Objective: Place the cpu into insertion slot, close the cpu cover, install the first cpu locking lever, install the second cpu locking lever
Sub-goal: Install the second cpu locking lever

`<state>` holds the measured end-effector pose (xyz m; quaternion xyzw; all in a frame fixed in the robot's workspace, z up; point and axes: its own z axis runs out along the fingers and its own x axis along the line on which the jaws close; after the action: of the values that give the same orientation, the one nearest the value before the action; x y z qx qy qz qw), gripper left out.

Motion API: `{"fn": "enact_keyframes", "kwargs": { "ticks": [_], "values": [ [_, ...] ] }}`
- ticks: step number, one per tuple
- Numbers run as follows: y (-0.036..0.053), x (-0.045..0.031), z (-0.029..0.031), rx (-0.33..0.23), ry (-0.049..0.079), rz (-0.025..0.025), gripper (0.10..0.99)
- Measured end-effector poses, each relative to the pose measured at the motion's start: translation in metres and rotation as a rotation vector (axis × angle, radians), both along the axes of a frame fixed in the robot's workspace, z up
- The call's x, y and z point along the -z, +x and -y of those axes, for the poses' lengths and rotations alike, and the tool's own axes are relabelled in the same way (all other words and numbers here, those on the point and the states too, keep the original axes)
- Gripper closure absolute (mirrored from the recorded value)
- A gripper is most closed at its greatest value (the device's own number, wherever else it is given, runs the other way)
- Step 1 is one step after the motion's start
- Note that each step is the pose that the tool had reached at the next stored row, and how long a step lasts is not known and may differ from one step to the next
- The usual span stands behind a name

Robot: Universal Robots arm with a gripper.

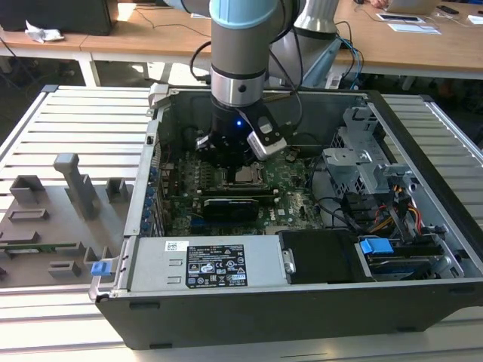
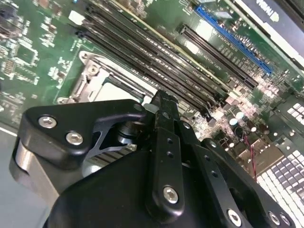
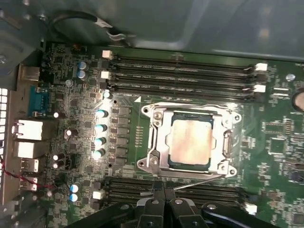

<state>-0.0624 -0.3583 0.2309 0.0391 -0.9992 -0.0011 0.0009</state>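
Black gripper (image 3: 164, 205) fingers pressed together, holding nothing, just beside the insertion slot (image 3: 154, 154); cpu (image 3: 191, 141) seated under closed cpu cover (image 3: 161, 124).

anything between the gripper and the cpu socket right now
A thin metal locking lever. In the first wrist view the gripper sits just beside the socket, with the cpu already seated and the cover down around it; the lever reaches out to the fingertips over the black memory slots.
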Motion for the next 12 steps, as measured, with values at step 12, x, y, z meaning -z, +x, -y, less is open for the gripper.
{"fn": "enact_keyframes", "kwargs": {
  "ticks": [12],
  "values": [
    [-0.0164,0.0091,0.0076,0.0,0.002,0.0,0.98]
  ]
}}
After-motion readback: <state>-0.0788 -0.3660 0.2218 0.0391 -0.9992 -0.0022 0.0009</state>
